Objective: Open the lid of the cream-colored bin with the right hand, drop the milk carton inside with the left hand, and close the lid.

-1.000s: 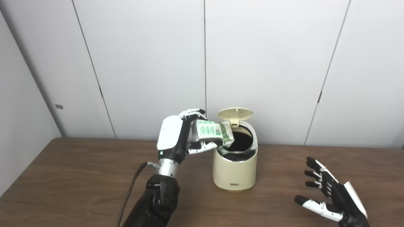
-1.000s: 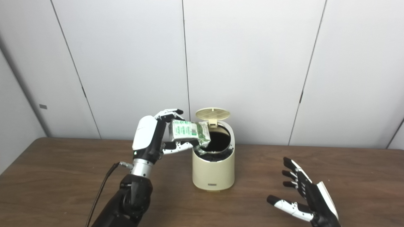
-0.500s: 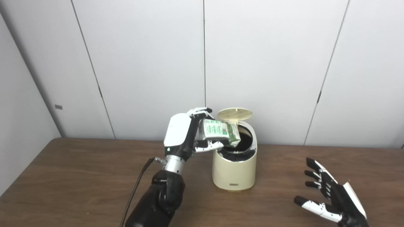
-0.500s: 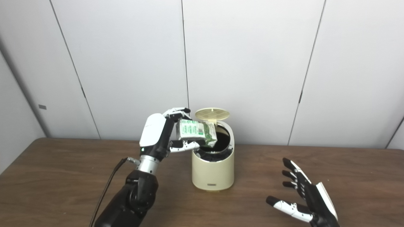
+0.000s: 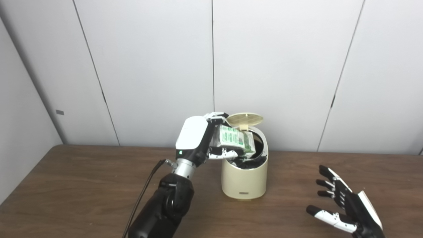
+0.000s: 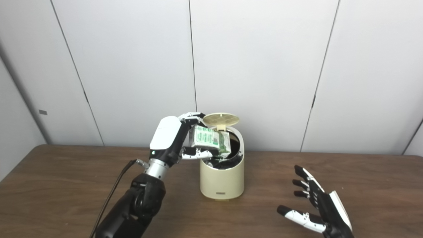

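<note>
Though poised right over the mouth of the bin (image 5: 244, 178), had not yet let go of the carton (image 5: 236, 141). Gripped it lengthwise in the left hand (image 5: 198, 140), fingers closed over the top and thumb underneath, with the far end tipped down into the opening. Found the lid (image 5: 245, 117) swung up at the back, just beside the carton's upper edge. Rested the right hand (image 5: 347, 208) low over the table (image 5: 82, 185), well apart from the bin, fingers spread and holding nothing.

Judged the release to be the risky part. Saw a carton lying slanted and seemingly close to the opening in width, so might catch on the rim and bridge it instead of dropping. Might also brush the raised lid with the fingers and swing it down early. Might shove the light bin sideways with the thumb, placed at the near rim; could not tell whether touching.
</note>
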